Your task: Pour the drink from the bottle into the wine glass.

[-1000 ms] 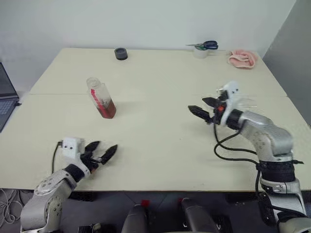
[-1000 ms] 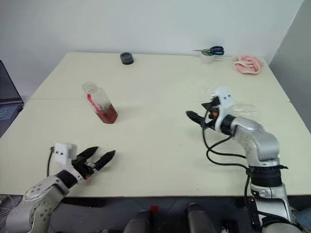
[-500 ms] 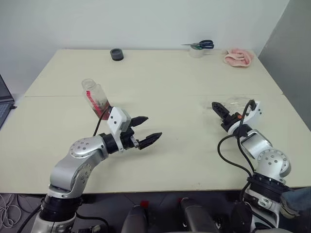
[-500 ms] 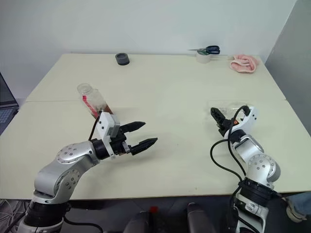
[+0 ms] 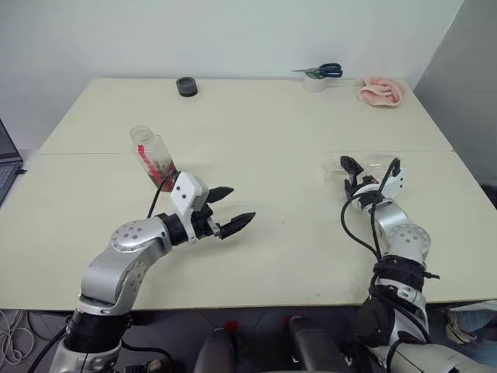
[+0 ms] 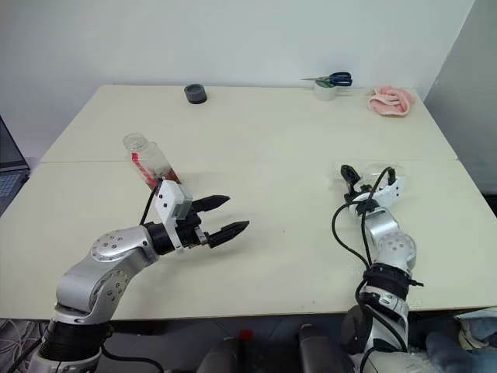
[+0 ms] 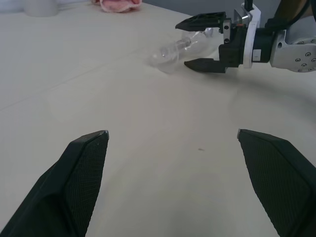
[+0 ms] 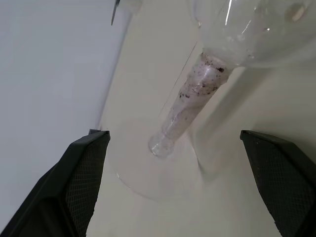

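- Left eye view: a pale table (image 5: 264,132) carries all the objects; two arms reach over its near half.
- Left gripper (image 5: 231,208): held above the table surface, its two black fingers spread wide apart with nothing between them.
- Bottle (image 5: 155,159): stands upright behind the left gripper's wrist, on the far side of it and close by. It is clear, with a red label strip and reddish-brown drink (image 5: 167,177) collected at its base. Not touched by either gripper.
- Right gripper (image 5: 347,172): fingers released and spread, empty, pointing away across the table.
- Wine glass (image 5: 373,165): lies on its side just in front of the right gripper. In the right wrist view its stem (image 8: 190,101) runs between the two spread fingers without touching either; the bowl (image 8: 256,27) and the flat foot (image 8: 148,177) lie at its opposite ends.
- Left wrist view: the right gripper appears across the table with the toppled glass just beyond its fingertips.
- Far edge, well beyond both grippers: a dark round object (image 5: 185,86), scissors (image 5: 322,72) lying on a white tape roll (image 5: 314,84), and a pink cloth (image 5: 382,91).
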You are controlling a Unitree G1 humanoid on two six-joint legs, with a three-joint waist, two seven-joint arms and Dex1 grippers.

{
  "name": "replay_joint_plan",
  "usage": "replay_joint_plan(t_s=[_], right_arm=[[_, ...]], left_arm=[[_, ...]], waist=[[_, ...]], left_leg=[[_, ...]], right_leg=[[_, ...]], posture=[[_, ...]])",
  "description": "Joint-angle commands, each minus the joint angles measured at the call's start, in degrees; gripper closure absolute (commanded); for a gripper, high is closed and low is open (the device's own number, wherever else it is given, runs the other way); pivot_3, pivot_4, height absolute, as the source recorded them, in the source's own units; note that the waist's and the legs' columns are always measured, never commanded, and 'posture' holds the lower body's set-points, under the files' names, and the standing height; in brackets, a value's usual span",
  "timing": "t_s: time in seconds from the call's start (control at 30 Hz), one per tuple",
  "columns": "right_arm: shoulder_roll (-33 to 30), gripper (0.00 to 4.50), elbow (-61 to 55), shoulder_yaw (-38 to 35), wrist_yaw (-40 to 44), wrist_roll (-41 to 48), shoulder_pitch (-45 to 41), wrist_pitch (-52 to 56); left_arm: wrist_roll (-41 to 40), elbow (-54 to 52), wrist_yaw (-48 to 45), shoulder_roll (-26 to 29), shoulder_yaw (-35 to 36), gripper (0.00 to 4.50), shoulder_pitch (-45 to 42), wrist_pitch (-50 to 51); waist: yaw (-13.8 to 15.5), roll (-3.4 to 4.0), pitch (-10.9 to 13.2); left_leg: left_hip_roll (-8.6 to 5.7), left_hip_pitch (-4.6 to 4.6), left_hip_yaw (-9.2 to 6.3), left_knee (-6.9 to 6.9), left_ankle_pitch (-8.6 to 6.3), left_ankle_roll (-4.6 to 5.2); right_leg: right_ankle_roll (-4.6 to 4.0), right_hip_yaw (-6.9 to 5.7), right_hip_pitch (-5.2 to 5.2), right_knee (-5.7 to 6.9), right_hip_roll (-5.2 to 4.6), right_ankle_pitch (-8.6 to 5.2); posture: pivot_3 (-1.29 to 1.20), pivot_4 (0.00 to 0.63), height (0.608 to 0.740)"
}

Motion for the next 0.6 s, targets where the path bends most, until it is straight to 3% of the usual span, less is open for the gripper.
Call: replay_joint_plan(t_s=[0.03, 0.33, 0.43, 0.6], right_arm=[[-1.28, 0.00, 5.45, -0.94, 1.72, 1.25, -3.47, -5.06], [-3.31, 0.00, 21.74, -4.07, 4.71, 2.30, -11.29, -15.79], [-3.85, 0.57, 26.74, -5.14, 4.52, 2.10, -12.92, -19.12], [-3.84, 2.32, 29.70, -5.47, 4.89, 2.10, -13.60, -21.62]], left_arm=[[0.24, -2.54, 0.28, 0.87, 1.46, 0.02, 0.25, -1.15], [0.53, -3.55, 1.16, 1.41, 2.63, 0.02, 0.46, -1.12], [-0.22, -4.73, 1.17, 1.83, 3.22, 0.00, 0.19, -0.57], [-1.12, -6.44, 0.86, 2.12, 3.40, 0.00, -0.28, 0.03]], waist=[[0.00, 0.00, 0.00], [-0.12, 0.00, 0.00], [-0.12, 0.00, 0.00], [-0.11, 0.00, 0.00]], left_leg=[[0.00, 0.01, 0.00, 0.00, 0.00, 0.00], [0.00, 0.02, 0.01, 0.00, 0.00, 0.00], [0.00, 0.01, 0.01, 0.00, 0.00, 0.00], [0.00, 0.01, 0.01, 0.00, 0.00, 0.00]], right_leg=[[0.00, 0.00, 0.00, 0.00, 0.00, 0.00], [0.00, 0.00, 0.01, 0.01, 0.00, 0.00], [0.00, 0.00, 0.02, -0.01, 0.00, 0.00], [0.00, 0.00, 0.03, -0.01, 0.00, 0.00]], posture=[[0.00, 0.150, 0.740], [0.00, 0.150, 0.740], [0.00, 0.150, 0.740], [0.00, 0.150, 0.740]])
